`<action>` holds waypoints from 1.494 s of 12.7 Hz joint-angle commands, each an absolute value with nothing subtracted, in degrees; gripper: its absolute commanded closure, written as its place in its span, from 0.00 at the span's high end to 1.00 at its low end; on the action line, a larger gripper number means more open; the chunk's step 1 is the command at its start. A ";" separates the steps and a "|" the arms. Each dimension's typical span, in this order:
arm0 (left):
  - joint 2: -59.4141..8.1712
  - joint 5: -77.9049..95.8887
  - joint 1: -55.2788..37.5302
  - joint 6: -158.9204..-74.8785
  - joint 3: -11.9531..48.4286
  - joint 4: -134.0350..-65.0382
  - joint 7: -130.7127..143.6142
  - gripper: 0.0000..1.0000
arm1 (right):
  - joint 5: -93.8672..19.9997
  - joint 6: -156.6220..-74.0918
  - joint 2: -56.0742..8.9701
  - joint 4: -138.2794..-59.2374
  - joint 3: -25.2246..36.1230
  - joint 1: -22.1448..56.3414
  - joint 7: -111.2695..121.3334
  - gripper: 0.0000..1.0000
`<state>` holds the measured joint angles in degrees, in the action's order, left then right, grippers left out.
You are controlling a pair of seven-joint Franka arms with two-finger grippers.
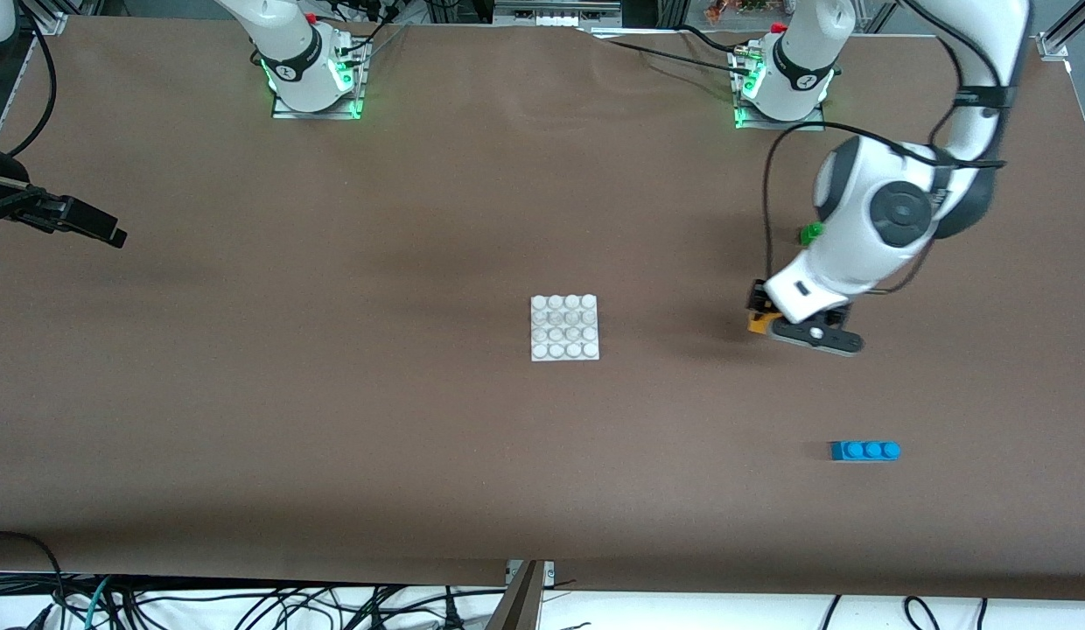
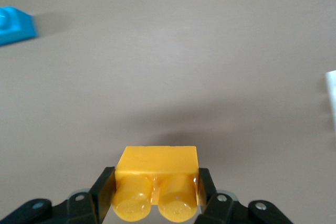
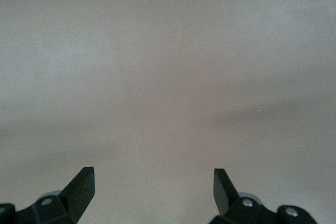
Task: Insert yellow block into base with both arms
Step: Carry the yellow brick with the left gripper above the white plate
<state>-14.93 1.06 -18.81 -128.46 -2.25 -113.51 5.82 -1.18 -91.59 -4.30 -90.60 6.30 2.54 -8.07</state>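
Observation:
My left gripper (image 1: 758,317) is shut on the yellow block (image 1: 758,323), well above the table toward the left arm's end. In the left wrist view the yellow block (image 2: 156,174) sits between the two black fingers (image 2: 103,190), its two studs pointing at the camera. The base (image 1: 564,328), a white studded plate, lies flat mid-table, apart from the block; only its edge (image 2: 332,98) shows in that wrist view. My right gripper (image 1: 105,229) waits at the right arm's end of the table. In the right wrist view the right gripper (image 3: 153,187) is open over bare table, with nothing between its fingers.
A green brick (image 1: 809,233) lies near the left arm, partly hidden by its wrist. A blue three-stud brick (image 1: 864,451) lies nearer the front camera than the left gripper, and the blue brick (image 2: 16,24) also shows in the left wrist view. Brown table (image 1: 332,394) surrounds the base.

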 commanded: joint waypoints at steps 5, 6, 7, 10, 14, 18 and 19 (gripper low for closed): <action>-30.20 7.82 -32.94 -119.35 -2.81 -93.02 24.32 0.00 | -1.05 -91.76 -2.64 -92.11 5.62 1.93 -7.82 1.00; -32.93 7.82 -34.61 -119.36 -2.81 -90.12 28.70 0.00 | -1.05 -91.76 -2.64 -92.11 5.62 1.93 -7.82 1.00; -34.96 7.82 -36.11 -119.36 -2.81 -87.65 31.61 0.00 | -1.05 -91.67 -2.64 -92.11 5.62 1.93 -7.82 1.00; -39.27 10.44 -38.40 -119.36 -2.81 -81.94 35.06 0.00 | -1.14 -91.58 -2.64 -92.11 5.54 1.93 -7.82 1.00; -42.97 12.39 -40.87 -119.36 -3.16 -78.40 38.23 0.00 | -1.14 -91.58 -2.64 -92.20 5.62 1.93 -7.74 1.00; -45.26 12.48 -41.48 -119.62 -3.16 -77.61 40.60 0.00 | -1.05 -91.50 -2.64 -92.20 5.54 1.93 -7.73 1.00; -45.61 12.48 -41.83 -119.62 -3.16 -77.61 41.21 0.00 | -1.05 -91.49 -2.64 -92.11 5.54 1.93 -7.73 1.00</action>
<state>-43.70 11.02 -40.45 -121.14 -2.02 -80.37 39.74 -1.18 -91.52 -4.30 -90.67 6.25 2.53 -8.07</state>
